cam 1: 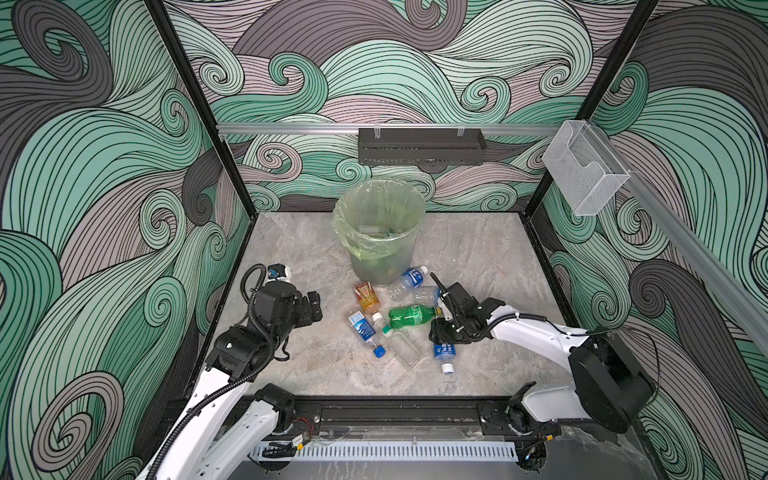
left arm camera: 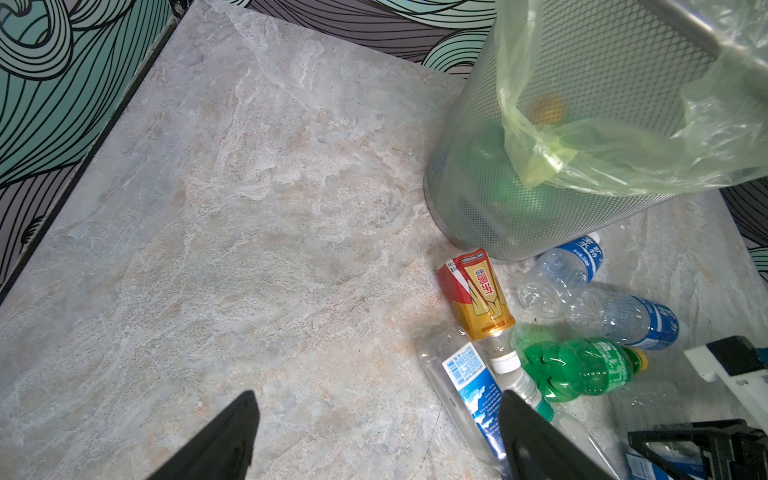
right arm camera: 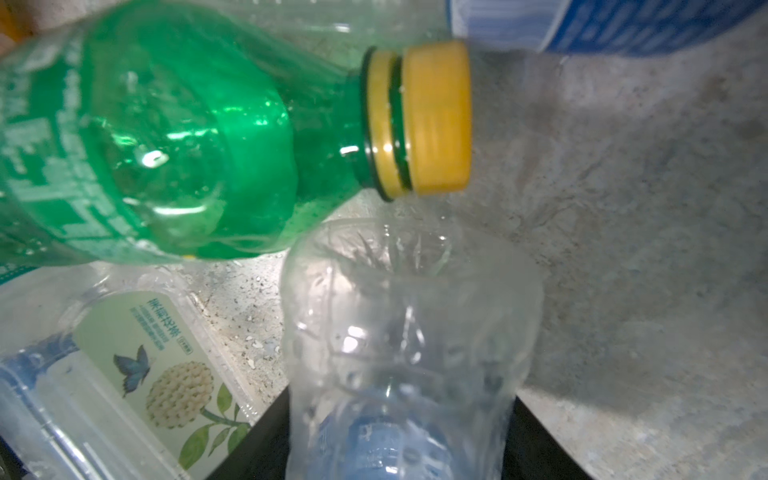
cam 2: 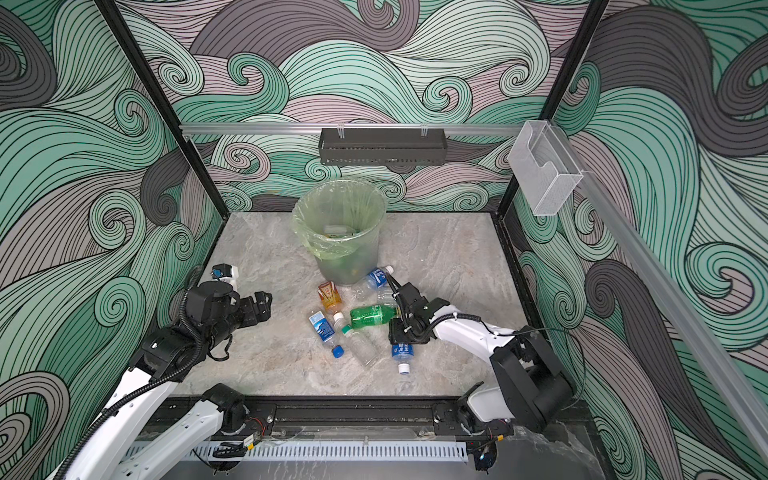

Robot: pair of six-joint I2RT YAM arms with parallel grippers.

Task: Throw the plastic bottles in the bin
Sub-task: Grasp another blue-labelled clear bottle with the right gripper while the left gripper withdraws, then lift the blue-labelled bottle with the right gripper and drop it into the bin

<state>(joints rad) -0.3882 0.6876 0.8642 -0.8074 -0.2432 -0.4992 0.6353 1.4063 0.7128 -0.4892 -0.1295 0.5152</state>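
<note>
The bin point(cam 1: 374, 266), a grey mesh basket lined with a pale green bag, stands mid-table; the left wrist view shows its wall point(left arm camera: 582, 62). Several plastic bottles lie in front of it: an orange one point(cam 1: 366, 297), a green one with a yellow cap point(cam 1: 411, 316), clear ones with blue labels point(cam 1: 409, 279) point(cam 1: 365, 332), and a plain clear one point(cam 1: 401, 343). My right gripper point(right arm camera: 401, 436) is low among them, its fingers pressed against both sides of a clear blue-label bottle point(right arm camera: 411, 332) point(cam 1: 444, 353). My left gripper point(left arm camera: 376, 399) point(cam 1: 316, 305) hangs open over bare table, left of the pile.
A black perforated tray point(cam 1: 422, 145) hangs on the back rail. A silver metal mesh box point(cam 1: 582, 170) is mounted on the right rail. A clear square bottle with a butterfly label point(right arm camera: 124, 374) lies beside the held one. Black frame edges border the marble table point(cam 1: 291, 365).
</note>
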